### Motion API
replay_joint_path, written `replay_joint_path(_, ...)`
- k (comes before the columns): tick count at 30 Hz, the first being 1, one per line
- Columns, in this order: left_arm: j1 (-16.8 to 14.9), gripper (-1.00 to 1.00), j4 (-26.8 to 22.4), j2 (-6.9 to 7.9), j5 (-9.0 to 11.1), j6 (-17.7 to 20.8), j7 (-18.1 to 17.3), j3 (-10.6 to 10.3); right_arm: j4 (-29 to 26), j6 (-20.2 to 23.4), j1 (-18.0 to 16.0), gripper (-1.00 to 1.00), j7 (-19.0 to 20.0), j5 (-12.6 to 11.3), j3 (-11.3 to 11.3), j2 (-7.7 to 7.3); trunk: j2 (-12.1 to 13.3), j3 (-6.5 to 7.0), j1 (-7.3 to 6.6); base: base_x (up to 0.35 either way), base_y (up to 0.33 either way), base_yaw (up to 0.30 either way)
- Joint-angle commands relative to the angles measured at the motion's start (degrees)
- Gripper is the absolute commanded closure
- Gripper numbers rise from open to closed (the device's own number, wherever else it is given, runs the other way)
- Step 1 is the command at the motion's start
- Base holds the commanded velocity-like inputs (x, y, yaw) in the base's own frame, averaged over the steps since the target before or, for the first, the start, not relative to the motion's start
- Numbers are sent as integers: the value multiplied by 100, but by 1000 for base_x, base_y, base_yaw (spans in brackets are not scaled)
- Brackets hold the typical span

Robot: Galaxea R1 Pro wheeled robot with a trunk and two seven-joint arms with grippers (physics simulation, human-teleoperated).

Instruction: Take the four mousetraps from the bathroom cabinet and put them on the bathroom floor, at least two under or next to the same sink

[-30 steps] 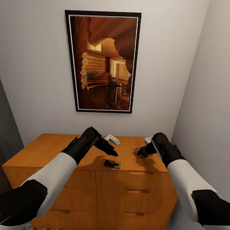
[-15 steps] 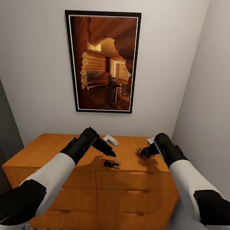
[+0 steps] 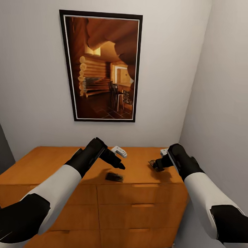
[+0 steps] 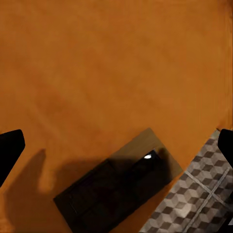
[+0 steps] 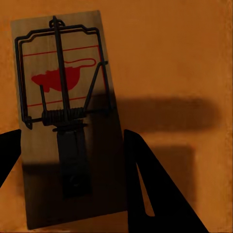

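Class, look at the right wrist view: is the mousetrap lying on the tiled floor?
No: the mousetrap is held above the cabinet, between the right gripper fingers.

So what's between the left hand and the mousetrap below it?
Nothing: in the left wrist view, only bare cabinet top separates the left hand from the shadowed mousetrap by the front edge.

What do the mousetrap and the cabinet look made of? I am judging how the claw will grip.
The mousetrap looks like a pale, matte wooden board with a printed red mouse mark, carrying a dark wire bar and coiled spring, probably metal. The cabinet looks like smooth orange-brown wood with a satin finish; little grain shows, so veneer or laminate is possible.
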Motion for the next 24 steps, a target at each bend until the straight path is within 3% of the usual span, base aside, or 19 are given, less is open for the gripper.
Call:
replay_joint_path(1, -4, -100, -6, -3, -60, 13, -52, 2, -7, 18, -4, 100, 39, 52, 24, -8, -4, -4, 0, 0, 0, -232)
replay_joint_path(14, -4, -100, -4, 20, -60, 4, -62, -5, -46, 18, -4, 100, 37, 57, 24, -11, -4, 3, 0, 0, 0, -45)
replay_joint_path(21, -4, -100, 20, 126, -53, 4, -105, -24, -36, 18, -4, 100, 31, 49, 24, -12, -4, 3, 0, 0, 0, 0)
replay_joint_path(23, -4, -100, 26, 134, -52, 7, -109, -98, -35, 18, -4, 100, 30, 46, 24, -12, -4, 3, 0, 0, 0, 0)
replay_joint_path(24, -4, -100, 40, 138, -49, 15, -115, -273, -34, 18, -4, 100, 31, 43, 24, -12, -4, 3, 0, 0, 0, 0)
